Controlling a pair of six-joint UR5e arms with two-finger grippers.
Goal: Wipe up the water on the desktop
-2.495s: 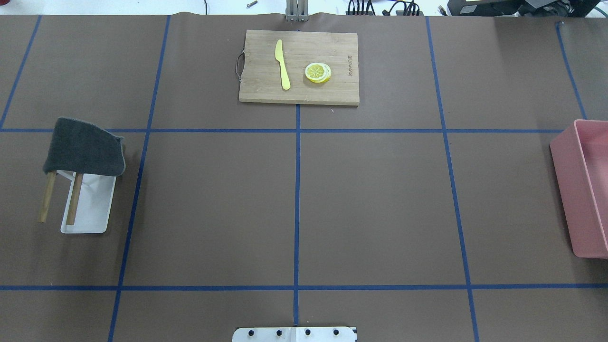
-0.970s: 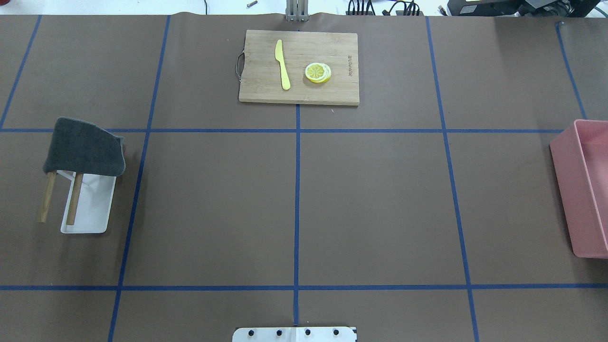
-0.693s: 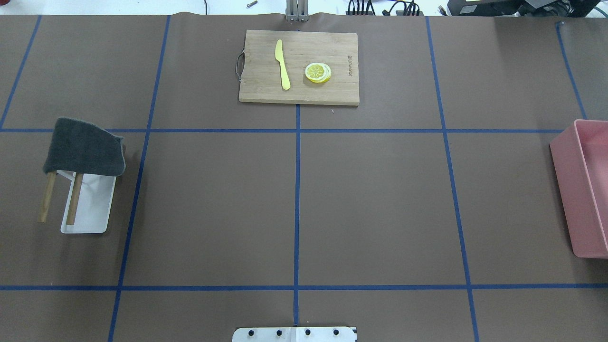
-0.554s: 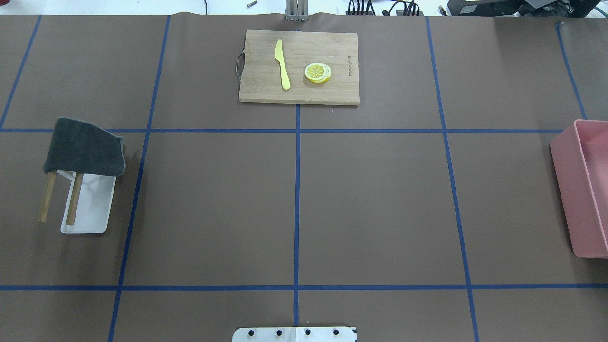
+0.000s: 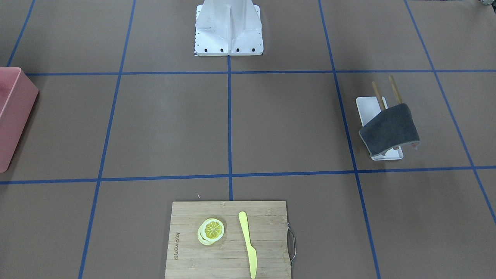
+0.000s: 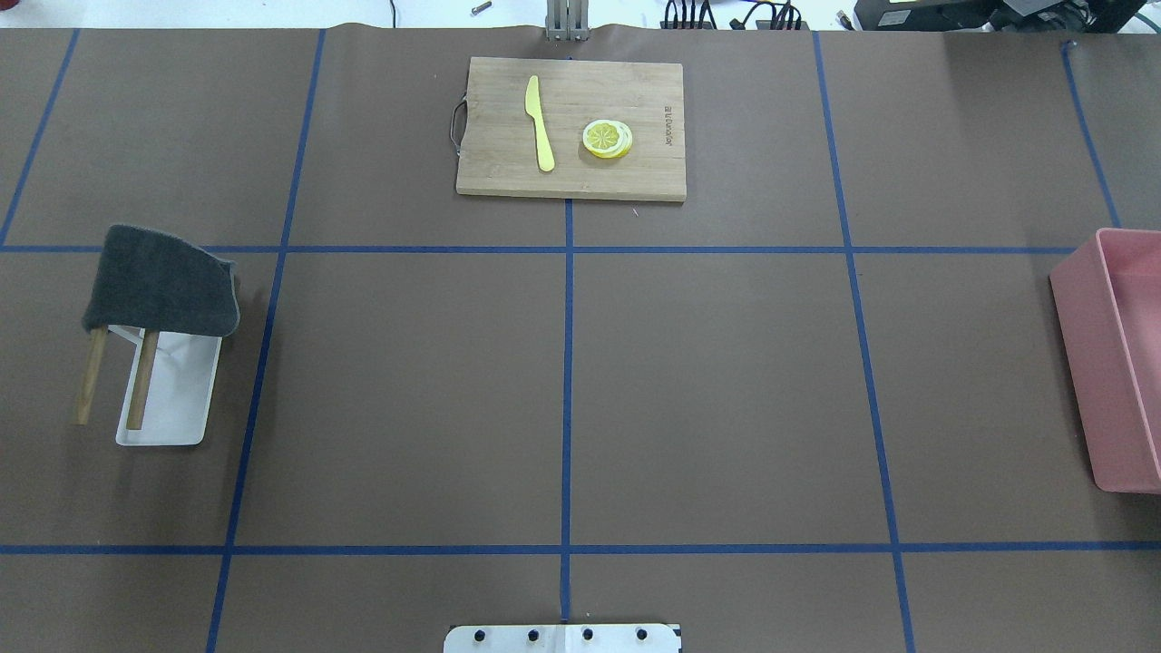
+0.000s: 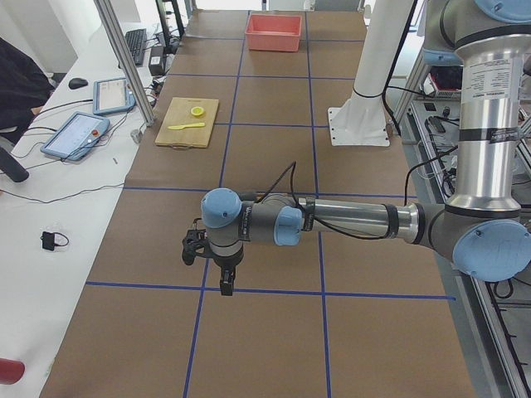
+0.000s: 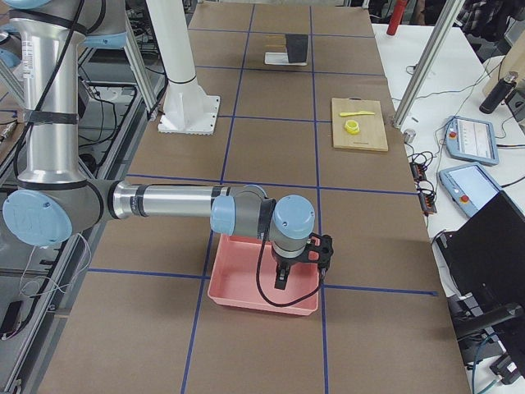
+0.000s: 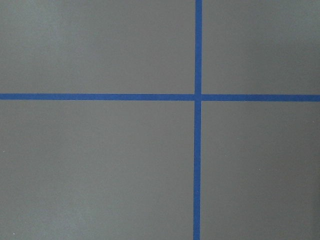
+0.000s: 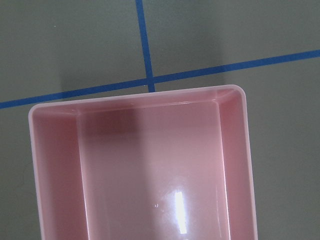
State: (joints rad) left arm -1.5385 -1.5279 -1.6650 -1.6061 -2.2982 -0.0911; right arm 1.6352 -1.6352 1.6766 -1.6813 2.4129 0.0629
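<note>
Brown matte paper ruled with blue tape: the desk [image 6: 726,390], spread beneath both arms and filling every view. No wet patch discernible anywhere on it, hence no telling the water's place from here.

Judged as the opening step: fetching the grey cloth [image 6: 163,281], draped over two wooden sticks lying across a white tray [image 6: 177,408], toward the robot's left end of the desk. Likely a job for the left claw [image 7: 226,280], hanging fingers-down above a tape crossing. Seen only from the side, so cannot tell whether released or clenched. To do it well: come down on the cloth's high fold, pinch fabric alone, lift straight up to avoid dragging sticks or tray along. Then press flat and sweep in overlapping strokes, checking for sheen on the paper.

Right claw [image 8: 283,275] poised over the pink bin [image 6: 1111,363] at the opposite end; again cannot tell its state.

Farther out, along the edge opposite the robot: a bamboo cutting board [image 6: 571,181] carrying a yellow knife [image 6: 540,122] and lemon slices [image 6: 607,138], just beside each other, not touching. Worth steering round during any wide sweep, along with the bin's near wall.
</note>
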